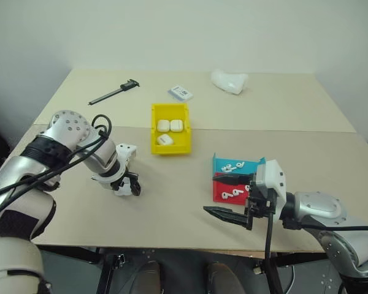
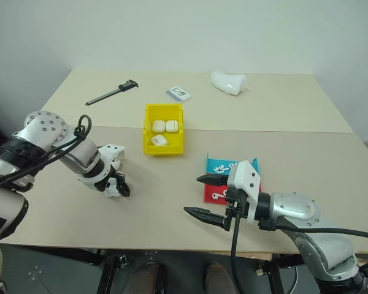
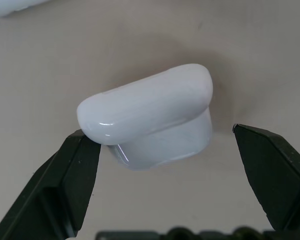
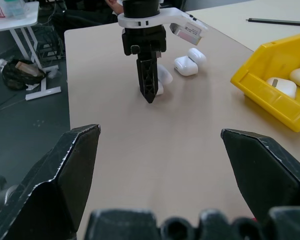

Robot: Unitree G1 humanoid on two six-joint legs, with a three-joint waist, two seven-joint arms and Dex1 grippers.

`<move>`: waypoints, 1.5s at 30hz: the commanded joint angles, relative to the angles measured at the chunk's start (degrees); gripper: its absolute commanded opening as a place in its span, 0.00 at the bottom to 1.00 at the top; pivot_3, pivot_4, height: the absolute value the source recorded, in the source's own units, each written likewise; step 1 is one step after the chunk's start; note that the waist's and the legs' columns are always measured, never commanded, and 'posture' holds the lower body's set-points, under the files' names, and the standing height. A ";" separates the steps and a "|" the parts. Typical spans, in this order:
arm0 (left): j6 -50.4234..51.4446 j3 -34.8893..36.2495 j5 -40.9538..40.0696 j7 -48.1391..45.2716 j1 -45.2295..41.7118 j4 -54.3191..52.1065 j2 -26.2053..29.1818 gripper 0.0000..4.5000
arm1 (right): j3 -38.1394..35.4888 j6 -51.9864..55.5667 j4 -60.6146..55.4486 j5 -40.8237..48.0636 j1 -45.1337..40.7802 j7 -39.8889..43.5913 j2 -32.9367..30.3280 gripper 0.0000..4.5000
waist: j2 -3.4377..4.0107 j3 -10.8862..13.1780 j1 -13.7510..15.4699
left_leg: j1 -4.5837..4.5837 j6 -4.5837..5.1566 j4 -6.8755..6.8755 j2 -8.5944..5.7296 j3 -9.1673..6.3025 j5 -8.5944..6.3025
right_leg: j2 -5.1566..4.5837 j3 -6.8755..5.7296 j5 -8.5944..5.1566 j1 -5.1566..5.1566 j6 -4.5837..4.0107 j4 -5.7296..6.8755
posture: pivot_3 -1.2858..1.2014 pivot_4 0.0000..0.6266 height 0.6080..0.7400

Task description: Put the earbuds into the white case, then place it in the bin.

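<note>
1. I have the left claw point(image 1: 129, 185) pointed nearly straight down at the table point(image 1: 172, 208) with its fingers spread wide, because I want them to straddle the white case point(image 3: 147, 117) before I close

2. In the left wrist view the case sits between the two fingers, lid closed; it is touching or all but touching one finger point(image 3: 65, 180) and stands clear of the other, so it is off-centre in the gap and nothing is pinched yet

3. Another case lies just beyond the left claw, so I judge a steep approach is what keeps the fingers off the neighbour

4. I hold the right claw point(image 2: 202, 197) roughly level above the table's near edge, pointing across towards the left arm, fingers spread and holding nothing; I read it as waiting its turn to fetch the earbuds point(image 1: 235, 166)

5. Those earbuds lie loose in the teal tray point(image 1: 218, 164) and the red tray point(image 1: 216, 195) just beside the right claw, on the side farther up the table

6. The bin point(image 1: 170, 147) stands farther up the table than both claws, between them, with three cases already inside; it is near the left claw, so I judge the drop will be a short carry once the earbuds are in the case
</note>
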 commanded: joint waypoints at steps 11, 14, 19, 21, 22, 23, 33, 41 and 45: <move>0.14 4.86 -0.16 3.00 1.72 -0.04 0.42 1.00 | -1.32 -1.39 -1.99 0.59 0.88 -0.46 -0.03 1.00 | 0.00 0.00 -0.04 | -0.04 -0.01 0.00 -0.01 -0.03 0.00 | -0.01 0.00 0.00 -0.03 0.00 -0.01 | 0.52 0.24 1.00; 0.14 6.98 -0.16 4.12 2.73 0.47 -0.38 0.92 | -1.17 -1.43 -1.57 0.44 0.70 -0.41 -0.04 1.00 | 0.00 0.00 -0.04 | -0.02 -0.01 0.00 -0.01 -0.02 0.01 | -0.01 0.00 0.00 -0.01 0.00 0.00 | 0.52 0.24 1.00; 0.14 9.75 -0.16 6.29 4.34 -0.65 -0.21 0.64 | -1.41 -1.31 -1.12 0.83 0.26 -0.20 -0.01 1.00 | 0.00 0.00 0.04 | -0.02 -0.01 0.00 -0.02 -0.03 0.01 | -0.02 0.00 0.00 0.00 0.00 -0.01 | 0.52 0.24 1.00; -0.38 11.54 -0.16 6.84 5.80 -2.82 0.48 0.64 | -1.55 -1.29 -1.01 0.98 0.24 -0.16 0.01 1.00 | 0.00 -0.01 0.04 | -0.03 -0.01 0.00 -0.04 -0.03 0.01 | -0.04 -0.01 0.00 0.00 0.00 -0.02 | 0.52 0.24 1.00; -0.72 12.37 -0.16 7.22 6.54 -3.93 0.70 0.64 | -1.59 -1.29 -0.97 1.00 0.26 -0.13 0.01 1.00 | 0.00 -0.01 0.04 | -0.02 -0.02 0.00 -0.04 -0.03 0.01 | -0.06 0.00 0.00 0.00 0.00 -0.01 | 0.52 0.24 1.00; -2.09 14.00 -0.16 8.69 8.12 -6.95 1.37 0.64 | -1.60 -1.31 -0.92 1.01 0.32 -0.18 0.08 1.00 | 0.00 -0.01 0.04 | -0.02 -0.02 0.00 -0.03 -0.03 0.01 | -0.05 0.00 0.00 0.00 0.00 -0.01 | 0.52 0.24 1.00; -14.59 35.56 2.35 -5.53 21.33 -39.91 15.49 0.64 | -3.44 -1.68 -1.19 1.32 2.10 -0.03 -0.23 1.00 | -0.05 0.02 -0.19 | -0.04 -0.28 -0.03 0.04 0.05 0.16 | -0.03 -0.01 0.01 -0.06 -0.02 0.01 | 0.52 0.24 1.00; -56.26 48.57 51.87 -53.98 44.65 -62.37 9.16 0.64 | -6.65 -1.88 0.50 1.72 -0.41 2.29 -2.85 1.00 | 0.09 -0.10 0.12 | 0.30 -0.38 -0.25 -0.02 0.52 0.20 | -0.07 -0.01 0.02 0.17 -0.09 -0.06 | 0.52 0.24 1.00; -60.33 48.86 49.31 -72.16 41.65 -54.66 -1.30 0.64 | -8.42 -1.42 1.25 2.40 -2.45 3.48 -4.87 1.00 | 0.04 -0.12 0.57 | 0.25 -0.32 -0.34 -0.02 0.46 0.19 | -0.06 -0.10 0.05 0.16 -0.14 -0.12 | 0.52 0.24 1.00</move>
